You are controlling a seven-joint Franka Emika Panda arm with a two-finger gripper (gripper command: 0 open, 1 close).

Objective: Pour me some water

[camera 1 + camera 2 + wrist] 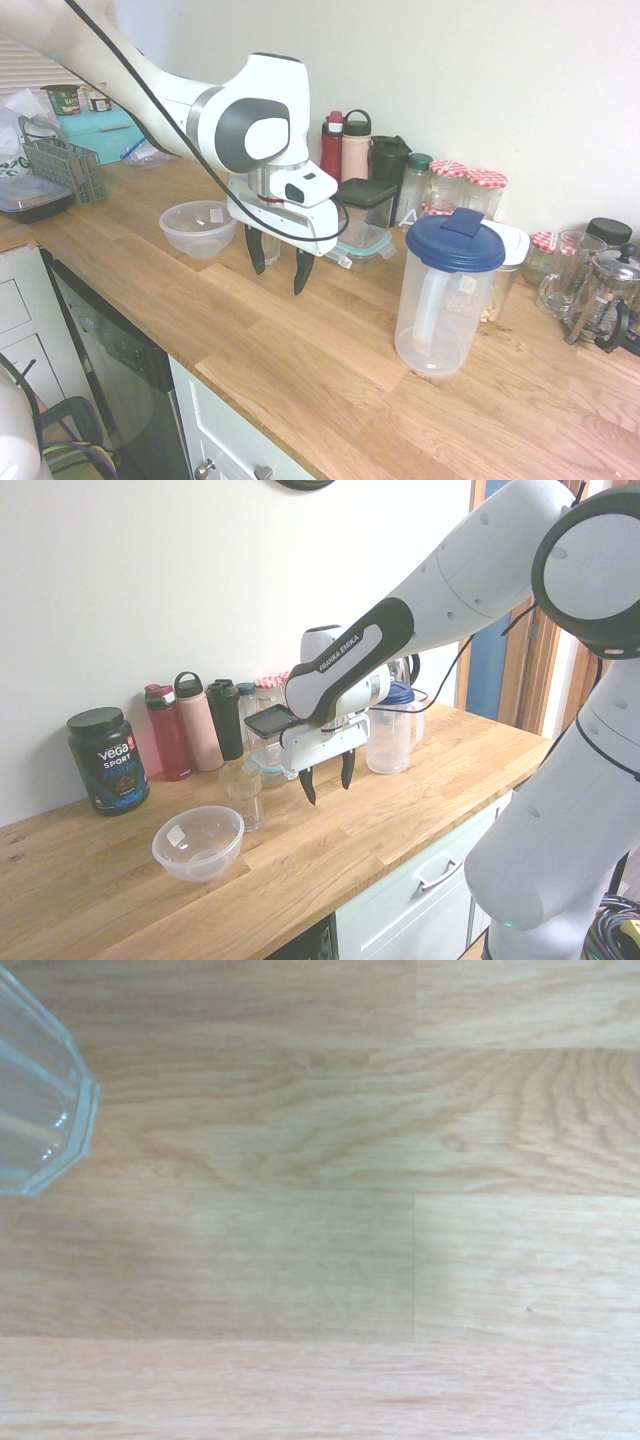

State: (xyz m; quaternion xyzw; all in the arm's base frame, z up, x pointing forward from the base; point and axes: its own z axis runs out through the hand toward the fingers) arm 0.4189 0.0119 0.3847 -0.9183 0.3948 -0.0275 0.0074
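Note:
A clear plastic jug with a blue lid stands on the wooden counter; I cannot tell how much water is in it. In the second exterior view the jug is just behind the arm. A faceted drinking glass stands upright between the bowl and the gripper, and its base shows in the wrist view. My gripper hangs open above bare counter, fingers pointing down, with nothing between them. It is between the glass and the jug, touching neither.
A clear plastic bowl sits left of the gripper. Bottles, jars and lidded food containers line the wall. A French press stands far right, a dish rack far left, a black tub by the wall.

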